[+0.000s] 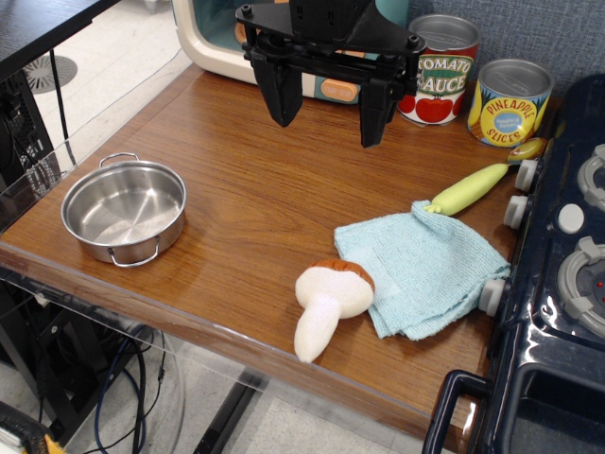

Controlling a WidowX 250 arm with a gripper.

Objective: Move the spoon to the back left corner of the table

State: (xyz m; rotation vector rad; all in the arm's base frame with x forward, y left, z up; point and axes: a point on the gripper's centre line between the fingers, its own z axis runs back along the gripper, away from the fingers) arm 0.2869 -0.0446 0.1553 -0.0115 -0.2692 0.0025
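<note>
Lying at right of frame, spoon [475, 187] slants on counter [246, 180], green handle end touching light blue cloth [425, 267], metal bowl up against dark stove [558, 284] edge, partly hidden by knob. Gripper [329, 104] hangs upper centre, fingers spread, holding nothing, well apart from spoon. Arm above cropped by frame top. Mushroom [329, 298] lower centre beside cloth. Steel pot [124, 210] at left. Two cans [473, 83] upper right, behind spoon.
</note>
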